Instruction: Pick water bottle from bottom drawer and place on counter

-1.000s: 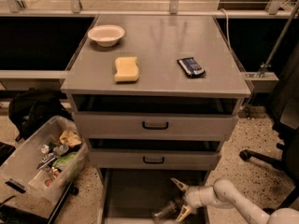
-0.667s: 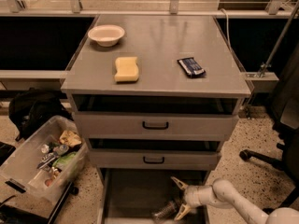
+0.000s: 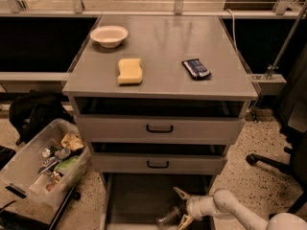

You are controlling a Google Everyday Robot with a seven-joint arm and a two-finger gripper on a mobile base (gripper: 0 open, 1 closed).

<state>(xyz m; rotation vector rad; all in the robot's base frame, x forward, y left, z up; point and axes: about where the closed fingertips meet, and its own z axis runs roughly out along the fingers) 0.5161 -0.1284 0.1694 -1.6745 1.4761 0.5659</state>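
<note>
Clear plastic water bottle [image 3: 169, 218] lies in bottom drawer [image 3: 139, 200], pincer [image 3: 182, 206] spread wide beside it. Grasp stage; next, probably close, lift to bench [image 3: 163, 47].

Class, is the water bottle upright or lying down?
Lying down: the water bottle rests lengthwise on the bottom drawer floor, at the open gripper.

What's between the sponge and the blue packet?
Only bare counter, in the camera view. The gripper is down in the bottom drawer, by the water bottle.

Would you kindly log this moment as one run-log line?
pincer: open, low in bottom drawer | water bottle: in drawer, beside pincer | counter: bottle not yet placed
</note>
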